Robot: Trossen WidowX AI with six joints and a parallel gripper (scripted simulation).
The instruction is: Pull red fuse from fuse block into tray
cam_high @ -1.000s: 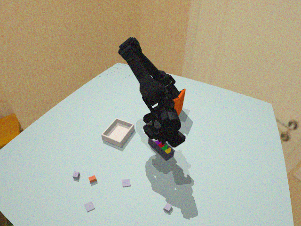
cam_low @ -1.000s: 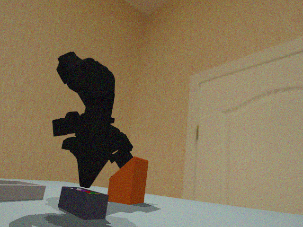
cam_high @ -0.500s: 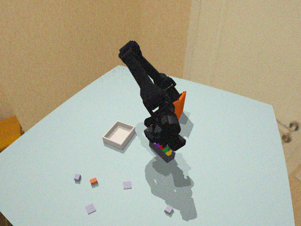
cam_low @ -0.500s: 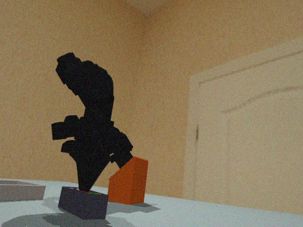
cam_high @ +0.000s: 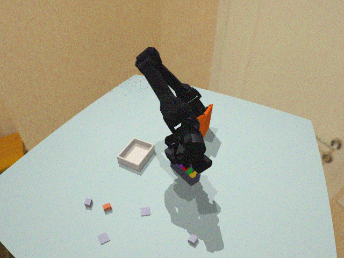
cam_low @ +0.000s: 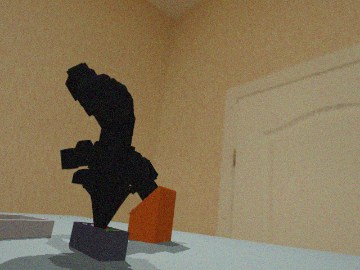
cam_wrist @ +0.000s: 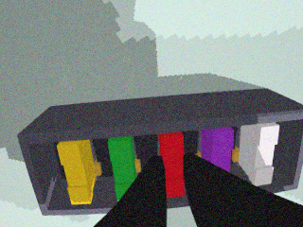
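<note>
Top view: pale-blue table [cam_high: 250, 166], tan walls; pincer [cam_wrist: 172, 173] grips red fuse [cam_wrist: 170, 151].

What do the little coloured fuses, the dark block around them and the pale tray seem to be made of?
The red fuse and its neighbours look like matt plastic: flat, saturated colour with no glint. The fuse block reads as dull dark plastic, evenly grey-violet. The tray looks like pale matt plastic or painted board, though its plain, unmarked walls leave that open.
</note>
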